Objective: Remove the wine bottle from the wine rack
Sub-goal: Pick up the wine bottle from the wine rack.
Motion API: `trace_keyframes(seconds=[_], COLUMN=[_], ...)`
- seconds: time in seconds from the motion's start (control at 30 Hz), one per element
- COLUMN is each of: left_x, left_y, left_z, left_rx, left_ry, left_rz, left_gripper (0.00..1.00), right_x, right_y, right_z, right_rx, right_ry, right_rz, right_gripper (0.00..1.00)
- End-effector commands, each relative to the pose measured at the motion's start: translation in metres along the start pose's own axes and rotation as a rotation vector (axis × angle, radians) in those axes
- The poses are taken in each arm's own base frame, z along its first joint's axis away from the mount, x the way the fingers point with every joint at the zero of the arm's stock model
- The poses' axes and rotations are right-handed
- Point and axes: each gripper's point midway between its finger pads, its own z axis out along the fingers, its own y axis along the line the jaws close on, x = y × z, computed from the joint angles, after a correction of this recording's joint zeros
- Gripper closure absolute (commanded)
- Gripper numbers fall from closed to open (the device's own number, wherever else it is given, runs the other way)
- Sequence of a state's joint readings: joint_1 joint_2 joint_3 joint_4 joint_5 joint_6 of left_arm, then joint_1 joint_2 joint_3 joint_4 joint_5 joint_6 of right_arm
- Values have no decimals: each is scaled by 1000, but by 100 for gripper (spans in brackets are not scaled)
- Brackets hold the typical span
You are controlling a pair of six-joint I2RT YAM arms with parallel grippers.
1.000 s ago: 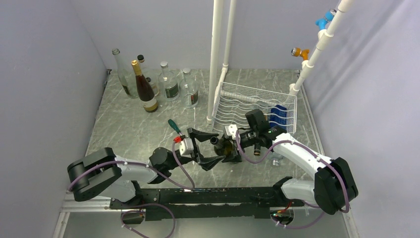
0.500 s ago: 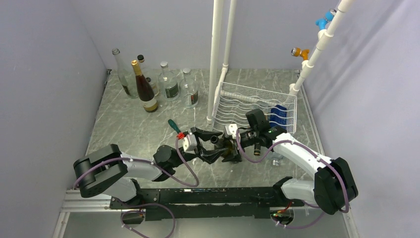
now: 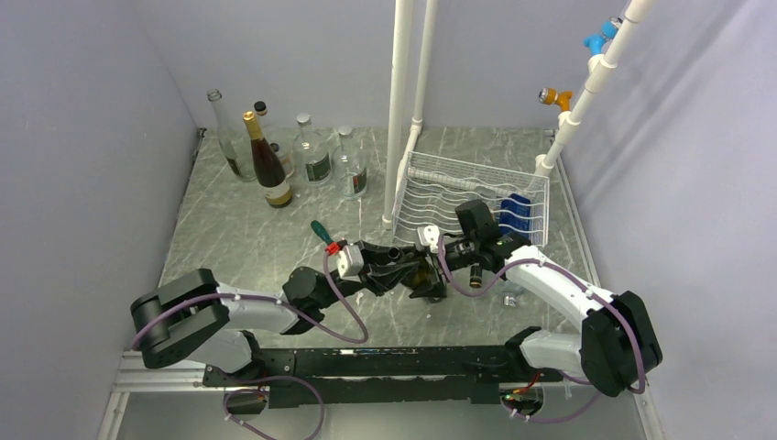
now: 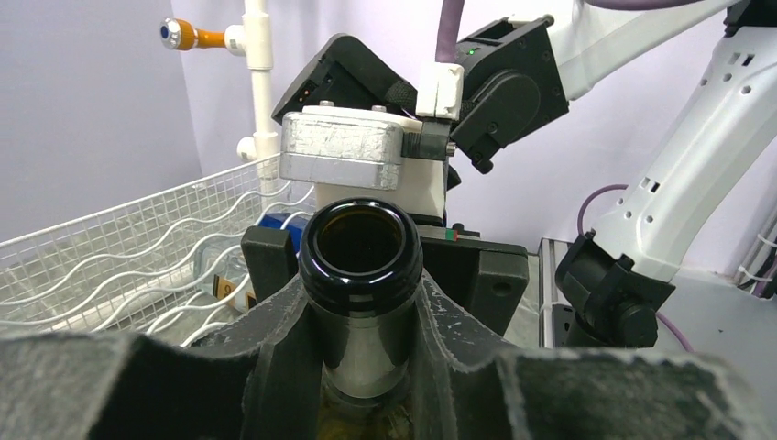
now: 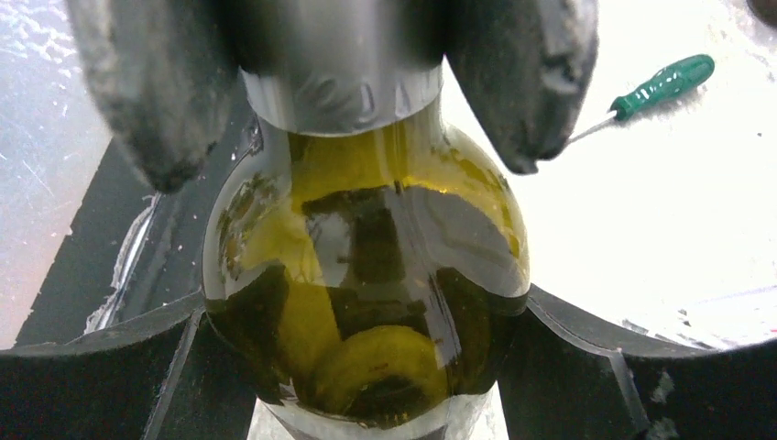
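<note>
Before rack [image 3: 440,192], wine bottle [image 5: 366,275] roughly upright, mouth up

bottles [image 3: 267,165]: five, upright, table [image 3: 234,252] back-left | screwdriver [image 3: 322,233]: green handle, lying mid-table | pipes [image 3: 400,101]: white, upright | orange fitting [image 3: 552,95], blue fitting [image 3: 600,38]: on right pipe

The wine bottle [image 3: 420,272] is dark green glass with an open mouth. It is held roughly upright, mouth pointing up, off the white wire wine rack [image 3: 458,188], at the rack's 7 o'clock.
</note>
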State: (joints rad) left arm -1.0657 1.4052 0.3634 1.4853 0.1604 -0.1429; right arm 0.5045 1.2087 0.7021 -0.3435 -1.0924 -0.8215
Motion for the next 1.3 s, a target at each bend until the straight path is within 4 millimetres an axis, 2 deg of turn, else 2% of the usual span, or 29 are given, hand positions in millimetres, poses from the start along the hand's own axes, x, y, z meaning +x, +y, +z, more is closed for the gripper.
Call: trace_keyframes(seconds=[0.0,0.13,0.37,0.6,0.87,1.27], left_x=[-67,-90,-118,-141,-149,-160], left_y=[1,1,3,6,13,55], left_z=[9,9,5,-6,-20,-46], left_rx=[-26,-41,-68,-105,-151,-339], left_ry=[-177,-207,-215,-207,-108,23], left_rz=[22,39,68,105,171,241], left_gripper=[100,100,100,100,100,100], right_x=[-42,-48,-60,-71,-75,-72], right_y=[-16,-8,3,10,10,-1], right_z=[-5,-7,-12,-23,-34,-42], right_rx=[28,-5,-45,-59,-43,15], right_ry=[-86,-102,-121,-152,-171,-146], right_rz=[-61,-56,-78,-107,-130,-123], right_gripper=[42,27,1,0,0,0])
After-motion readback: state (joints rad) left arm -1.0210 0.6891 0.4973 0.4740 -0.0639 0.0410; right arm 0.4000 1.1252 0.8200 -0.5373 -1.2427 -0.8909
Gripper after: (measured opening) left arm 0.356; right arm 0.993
